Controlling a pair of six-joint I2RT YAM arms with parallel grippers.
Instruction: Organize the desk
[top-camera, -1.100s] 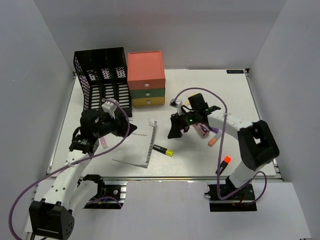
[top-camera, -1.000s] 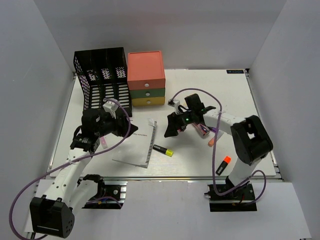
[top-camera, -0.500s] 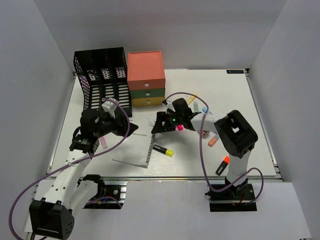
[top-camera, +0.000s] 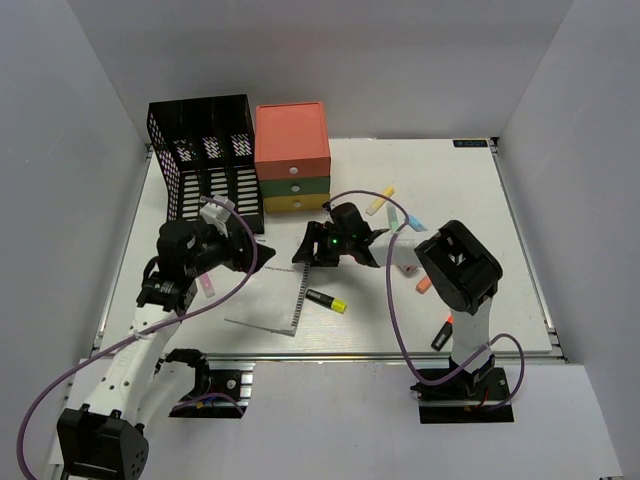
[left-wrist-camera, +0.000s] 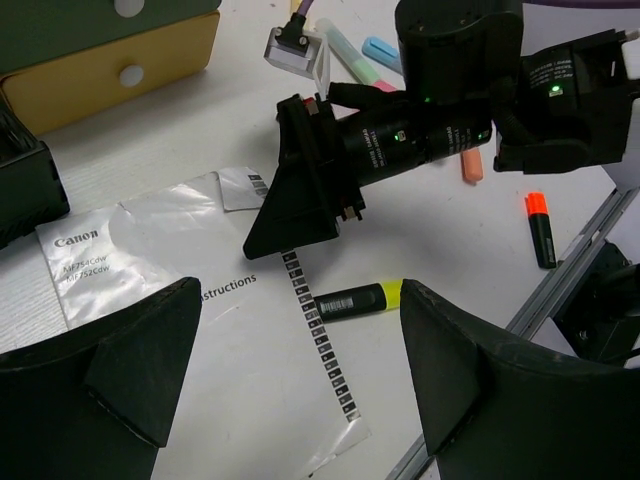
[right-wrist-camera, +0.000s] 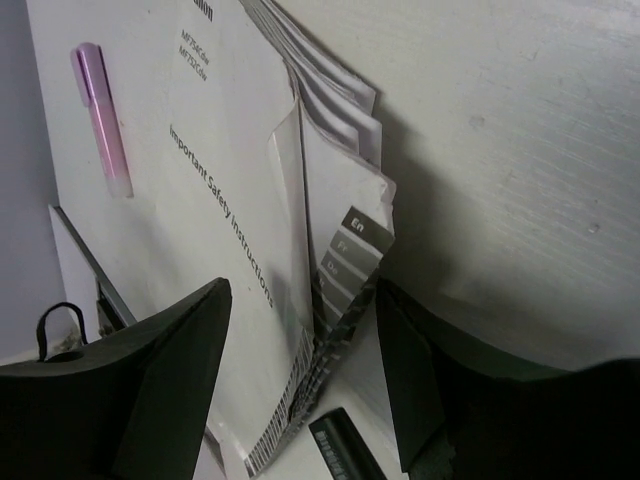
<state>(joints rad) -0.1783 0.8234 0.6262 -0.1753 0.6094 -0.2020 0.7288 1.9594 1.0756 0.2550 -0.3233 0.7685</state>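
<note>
On the desk, the right end effector hides the booklet's far right corner.

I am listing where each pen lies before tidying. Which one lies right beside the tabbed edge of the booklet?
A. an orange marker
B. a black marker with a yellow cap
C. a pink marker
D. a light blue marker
B: the black marker with a yellow cap lies just off the tabbed edge of the booklet, while the orange marker lies well away from it.

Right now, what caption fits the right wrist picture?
Open right hand over the fanned safety instructions booklet, pink highlighter nearby.
</note>
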